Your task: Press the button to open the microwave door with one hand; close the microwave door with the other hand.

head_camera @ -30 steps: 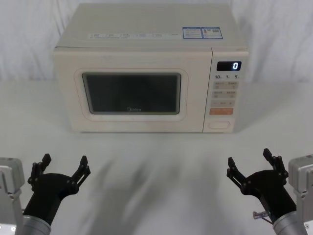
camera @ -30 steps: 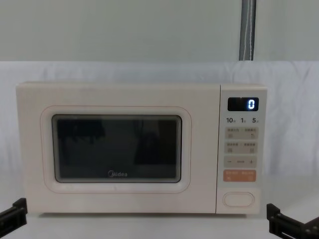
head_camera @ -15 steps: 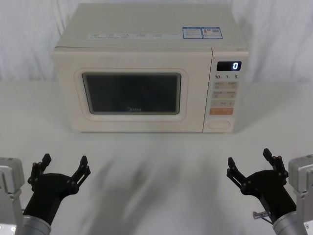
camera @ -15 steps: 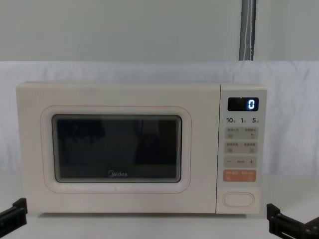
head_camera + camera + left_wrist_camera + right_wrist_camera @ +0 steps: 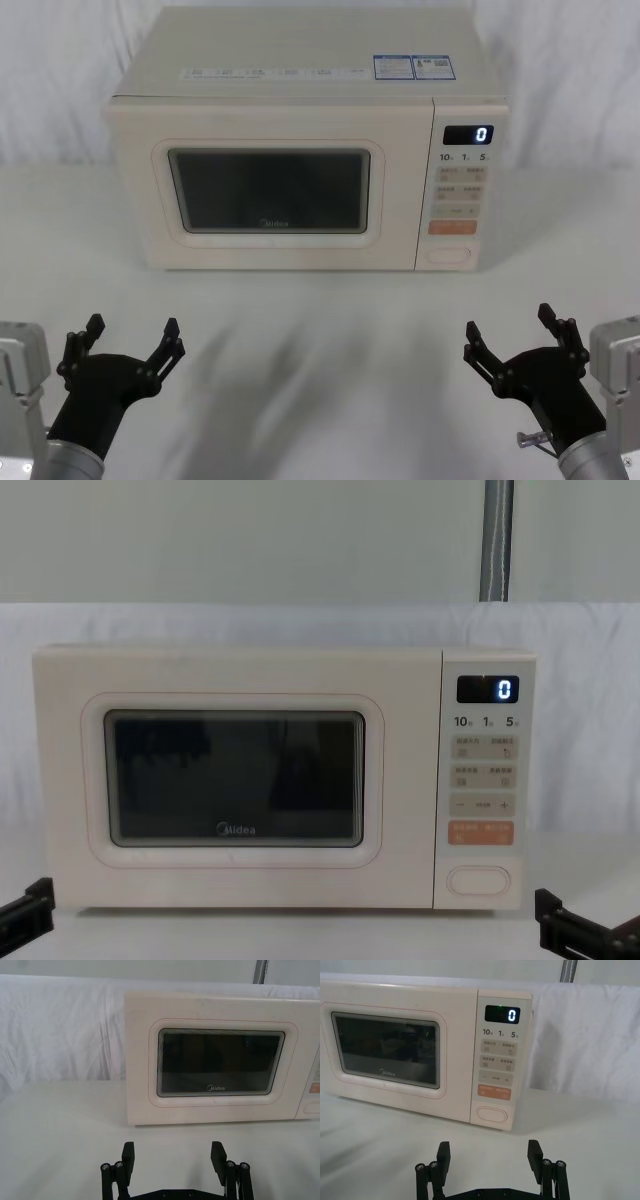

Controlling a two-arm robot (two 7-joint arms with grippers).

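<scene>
A cream microwave (image 5: 300,90) stands at the back of the white table, its display reading 0. Its door (image 5: 270,262) with the dark window lies flush and shut; the same door (image 5: 235,870) fills the left of the chest view. The oval cream button (image 5: 449,255) sits at the foot of the control strip, below the orange key, and appears again as the button (image 5: 491,1114) and the button (image 5: 478,880). My left gripper (image 5: 127,338) hovers open near the front left. My right gripper (image 5: 513,327) hovers open at the front right, well short of the microwave.
A white cloth covers the table (image 5: 320,330) and hangs behind the oven. A grey pole (image 5: 496,540) rises behind it on the right. Open tabletop lies between both grippers and the microwave front.
</scene>
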